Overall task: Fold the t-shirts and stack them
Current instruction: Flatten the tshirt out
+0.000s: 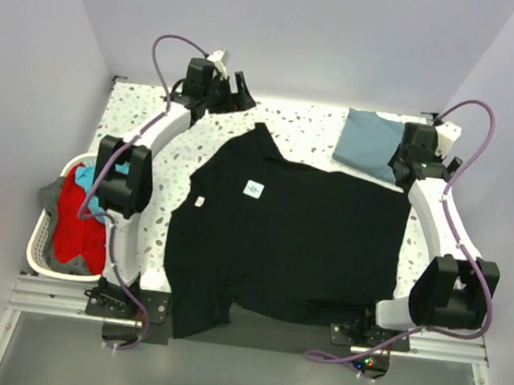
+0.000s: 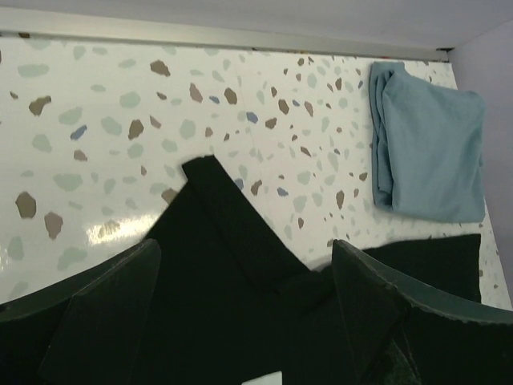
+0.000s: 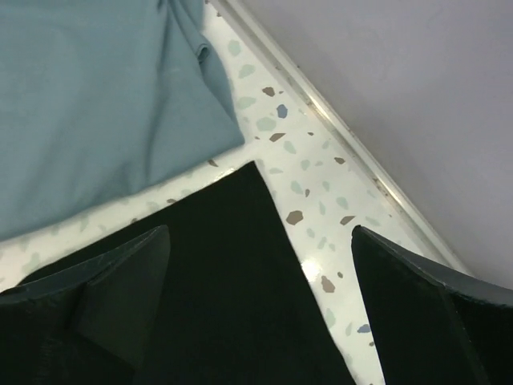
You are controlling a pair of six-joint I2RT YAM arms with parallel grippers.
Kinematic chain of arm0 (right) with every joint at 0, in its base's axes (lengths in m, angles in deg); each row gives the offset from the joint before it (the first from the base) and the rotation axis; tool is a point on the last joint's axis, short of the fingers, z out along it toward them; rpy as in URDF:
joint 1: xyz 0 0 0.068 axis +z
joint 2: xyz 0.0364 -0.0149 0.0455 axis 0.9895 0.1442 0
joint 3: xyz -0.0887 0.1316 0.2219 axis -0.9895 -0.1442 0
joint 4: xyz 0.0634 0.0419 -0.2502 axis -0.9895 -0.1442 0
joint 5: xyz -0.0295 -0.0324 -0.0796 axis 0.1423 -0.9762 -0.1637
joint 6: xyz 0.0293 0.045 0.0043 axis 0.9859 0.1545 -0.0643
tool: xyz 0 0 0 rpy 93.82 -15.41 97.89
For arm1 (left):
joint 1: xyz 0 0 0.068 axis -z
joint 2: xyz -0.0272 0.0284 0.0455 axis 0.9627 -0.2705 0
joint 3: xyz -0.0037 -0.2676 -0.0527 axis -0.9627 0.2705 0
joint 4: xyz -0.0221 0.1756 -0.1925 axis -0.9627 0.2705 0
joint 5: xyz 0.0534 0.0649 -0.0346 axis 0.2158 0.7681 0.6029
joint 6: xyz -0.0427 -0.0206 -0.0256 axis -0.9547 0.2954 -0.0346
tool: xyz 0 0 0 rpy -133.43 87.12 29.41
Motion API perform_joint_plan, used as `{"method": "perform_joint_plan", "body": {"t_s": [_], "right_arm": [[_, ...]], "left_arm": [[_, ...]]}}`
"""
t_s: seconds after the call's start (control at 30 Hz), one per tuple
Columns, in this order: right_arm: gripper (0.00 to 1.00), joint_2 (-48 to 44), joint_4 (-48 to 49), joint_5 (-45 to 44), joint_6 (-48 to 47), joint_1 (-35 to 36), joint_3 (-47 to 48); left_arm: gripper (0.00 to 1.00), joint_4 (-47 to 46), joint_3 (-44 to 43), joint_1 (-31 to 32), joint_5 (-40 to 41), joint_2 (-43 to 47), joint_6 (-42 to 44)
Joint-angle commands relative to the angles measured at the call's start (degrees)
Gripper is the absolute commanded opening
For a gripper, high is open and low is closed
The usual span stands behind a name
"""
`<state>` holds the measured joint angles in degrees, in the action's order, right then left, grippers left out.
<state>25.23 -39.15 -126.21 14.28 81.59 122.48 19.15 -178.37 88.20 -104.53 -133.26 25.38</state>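
Currently black tee [image 1: 288, 243] lies flat for folding; blue tee [image 1: 367, 138] sits folded at far corner, likely stack base. Left gripper [image 2: 244, 281], right gripper [image 3: 256, 249] gape empty above black cloth.

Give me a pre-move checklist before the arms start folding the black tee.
1. Black t-shirt spread open on the table: ok.
2. Near sleeve overhangs the table's near edge: not ok.
3. Left fingers open, empty, over the far sleeve: ok.
4. Right fingers open, empty, over the far hem corner: ok.
5. Blue t-shirt folded, apart from the black one: ok.
6. Black cloth free of creases: cannot tell.
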Motion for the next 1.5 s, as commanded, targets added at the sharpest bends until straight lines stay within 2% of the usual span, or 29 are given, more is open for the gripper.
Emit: {"method": "perform_joint_plan", "body": {"t_s": [0.0, 0.07, 0.17, 0.2, 0.37, 0.53, 0.77, 1.2, 1.3, 1.47], "right_arm": [[0.99, -2.72, 2.24, 3.81, 3.11, 0.3, 1.74], [0.99, -2.89, 1.02, 5.83, 3.28, 0.3, 1.74], [0.99, -3.42, -1.1, 13.2, 5.21, 0.21, 0.07], [0.99, -3.68, -1.36, 18.1, 5.74, 0.21, -0.72], [0.99, -5.18, -1.02, 29.47, 10.83, 1.17, -9.41], [0.99, -4.21, 0.22, 32.91, 13.21, 3.72, -15.48], [0.98, 0.18, 1.18, 34.05, 14.71, 3.99, -17.34], [0.98, 11.96, 2.15, 36.51, 18.05, 3.99, -14.44], [0.98, 14.59, 1.8, 36.08, 18.22, 3.99, -12.25], [0.98, 21.52, -0.22, 35.29, 17.26, 3.99, -6.45]], "left_arm": [[0.93, -1.29, 6.13, 1.05, 1.37, 10.88, 2.54], [0.93, 1.07, 10.7, 1.05, 1.72, 13.18, 2.62], [0.93, 3.8, 16.66, 1.23, 2.34, 17.13, 2.71], [0.93, 4.34, 18.08, 1.31, 2.34, 18.62, 2.71], [0.93, 5.83, 26.08, 2.28, 1.64, 20.92, 2.18], [0.94, 5.05, 30.4, 2.81, -1.44, 19.96, -0.1], [0.94, 3.2, 35.67, 2.9, -2.58, 17.59, -2.39], [0.96, 3.99, 34.27, 1.23, -2.75, 9.07, -2.38], [0.96, 3.99, 32.52, 0.09, -2.58, 6.96, -2.21], [0.96, 6.45, 24.61, -1.32, -2.24, 0.11, -1.16]]}}
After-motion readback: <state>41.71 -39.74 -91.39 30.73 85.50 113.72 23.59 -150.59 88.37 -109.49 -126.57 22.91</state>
